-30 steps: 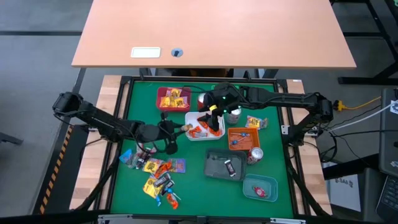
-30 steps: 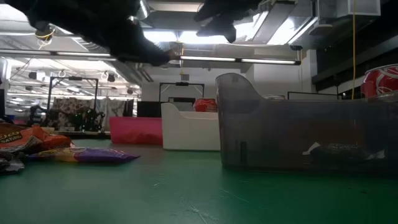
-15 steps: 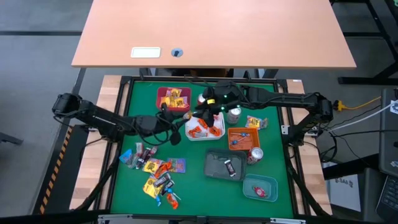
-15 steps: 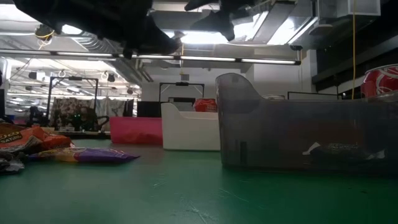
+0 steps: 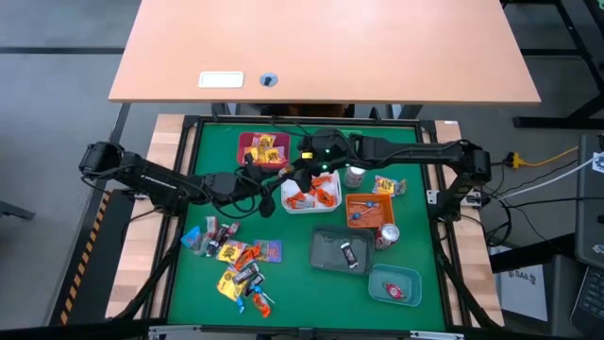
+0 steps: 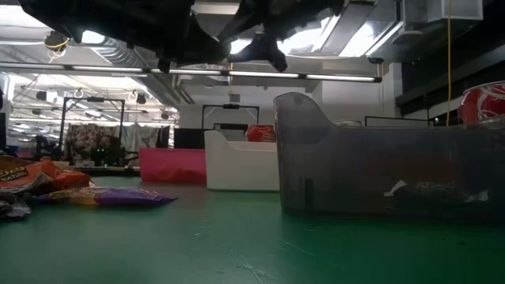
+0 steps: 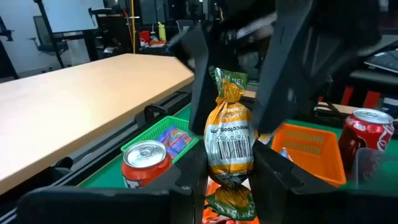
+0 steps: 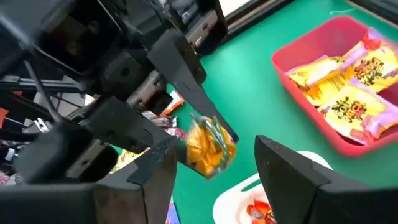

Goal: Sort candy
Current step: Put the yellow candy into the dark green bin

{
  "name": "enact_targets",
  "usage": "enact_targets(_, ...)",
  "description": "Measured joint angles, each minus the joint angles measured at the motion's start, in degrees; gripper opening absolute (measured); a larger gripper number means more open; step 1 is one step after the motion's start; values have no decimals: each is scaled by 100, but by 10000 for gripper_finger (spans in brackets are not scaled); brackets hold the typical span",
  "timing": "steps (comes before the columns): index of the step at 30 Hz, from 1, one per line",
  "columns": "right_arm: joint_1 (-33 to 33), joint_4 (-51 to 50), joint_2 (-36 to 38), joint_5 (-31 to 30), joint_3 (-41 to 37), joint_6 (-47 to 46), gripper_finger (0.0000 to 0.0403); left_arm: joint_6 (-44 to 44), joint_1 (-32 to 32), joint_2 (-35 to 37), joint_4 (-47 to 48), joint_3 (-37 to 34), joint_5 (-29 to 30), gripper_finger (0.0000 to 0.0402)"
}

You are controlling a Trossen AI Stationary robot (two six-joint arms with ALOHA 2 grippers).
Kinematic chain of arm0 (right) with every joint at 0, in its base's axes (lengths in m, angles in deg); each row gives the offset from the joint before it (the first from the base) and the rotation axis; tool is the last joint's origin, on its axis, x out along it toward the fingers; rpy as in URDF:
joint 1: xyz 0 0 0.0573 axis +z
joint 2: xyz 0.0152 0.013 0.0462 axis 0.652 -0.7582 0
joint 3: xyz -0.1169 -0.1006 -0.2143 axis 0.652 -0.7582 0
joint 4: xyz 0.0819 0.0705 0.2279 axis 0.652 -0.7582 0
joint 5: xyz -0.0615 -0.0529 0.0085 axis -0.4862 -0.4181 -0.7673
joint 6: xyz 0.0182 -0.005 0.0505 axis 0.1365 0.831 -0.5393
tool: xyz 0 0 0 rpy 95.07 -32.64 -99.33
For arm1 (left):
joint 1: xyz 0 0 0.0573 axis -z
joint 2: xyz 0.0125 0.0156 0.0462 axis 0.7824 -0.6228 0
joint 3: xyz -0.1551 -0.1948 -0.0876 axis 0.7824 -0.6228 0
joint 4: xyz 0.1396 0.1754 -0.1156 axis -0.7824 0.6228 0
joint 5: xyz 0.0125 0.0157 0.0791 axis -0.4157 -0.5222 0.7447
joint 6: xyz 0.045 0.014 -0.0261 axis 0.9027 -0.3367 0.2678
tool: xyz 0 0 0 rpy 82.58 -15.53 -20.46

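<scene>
An orange-wrapped candy (image 7: pixel 231 140) hangs pinched in the left gripper (image 7: pixel 229 163), jaws closed on it, just above the white tray (image 5: pixel 300 202) near the desk's middle. The right gripper (image 8: pixel 211 171) hovers right alongside, jaws part open and holding nothing. More loose candy (image 5: pixel 241 267) lies heaped toward the front left corner.

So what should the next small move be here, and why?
Probably close the right gripper on the orange-and-yellow wrapped candy. The left gripper holds it by its lower end in the air beside the white rectangular plastic tray, and the right gripper's open fingers already stand on either side of it, which looks like a handover.
</scene>
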State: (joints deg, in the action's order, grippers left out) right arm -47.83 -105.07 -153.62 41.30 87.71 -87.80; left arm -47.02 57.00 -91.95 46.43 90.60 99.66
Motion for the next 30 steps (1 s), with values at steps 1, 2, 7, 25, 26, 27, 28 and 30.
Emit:
enact_targets(1, 0, 29, -37, -1, 0, 0, 214, -1, 0, 0, -6, -2, 0, 87)
enact_targets(2, 0, 47, -64, 1, 0, -1, 214, -1, 0, 0, -1, -1, 0, 87)
enact_targets(7, 2, 199, -97, -6, 0, -2, 214, -1, 0, 0, -6, -2, 0, 87)
enact_targets(25, 0, 229, -97, 1, 0, 2, 70, -5, 0, 0, -13, -3, 26, 87)
enact_targets(26, 0, 228, -97, 1, 0, 12, 67, -5, 0, 0, -13, -4, 26, 87)
enact_targets(27, 0, 227, -97, 1, 0, 28, 64, -5, 0, 0, -13, -7, 26, 87)
enact_targets(28, 0, 228, -97, 1, 0, 37, 63, -5, 0, 0, -13, -7, 26, 88)
enact_targets(30, 0, 229, -97, 6, 0, 43, 62, -5, 0, 0, -13, -7, 22, 95)
